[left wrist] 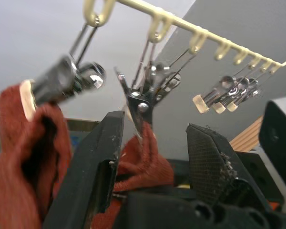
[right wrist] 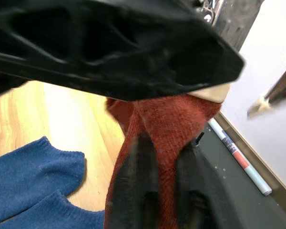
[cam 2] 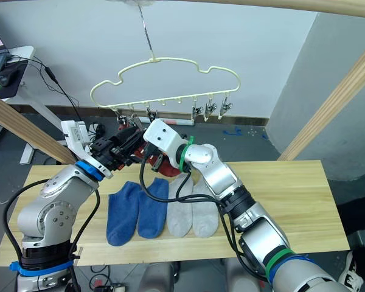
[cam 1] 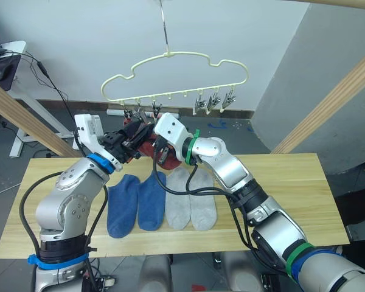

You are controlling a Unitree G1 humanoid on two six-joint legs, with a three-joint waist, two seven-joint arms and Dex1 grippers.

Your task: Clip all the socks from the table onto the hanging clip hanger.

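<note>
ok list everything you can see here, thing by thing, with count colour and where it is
blue socks: two, blue, flat side by side on the table, left of the grey pair
grey socks: two, light grey, flat side by side mid-table
red socks: two, dark red, up at the hanger's left clips, one already hanging from a clip, the other at the next clip
clip hanger: one, pale yellow wire with silver clips, hanging above the table's far edge
table: one, light wood planks
wooden poles: pale wood, slanting at both sides
marker: one, white and red, on the dark floor
left gripper: black, open around a clip
right gripper: black, shut on a red sock
</note>
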